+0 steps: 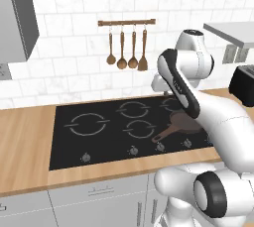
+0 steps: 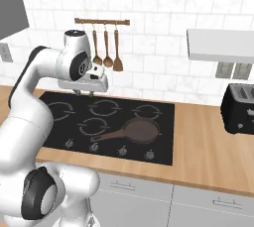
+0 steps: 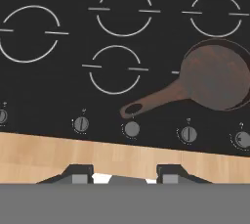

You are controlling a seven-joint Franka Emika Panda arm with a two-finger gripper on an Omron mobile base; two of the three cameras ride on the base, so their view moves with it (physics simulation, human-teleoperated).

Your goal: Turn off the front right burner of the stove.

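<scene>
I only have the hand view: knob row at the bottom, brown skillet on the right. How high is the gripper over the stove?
Observer: In the right base view the gripper hangs well above the stove, open and touching nothing.
Operator: Anything on the counter past the stove's right edge?
Observer: A black toaster stands on the counter there, apart from the stove.
Operator: And behind the stove?
Observer: Four wooden utensils hang from a rail on the tiled wall.
</scene>
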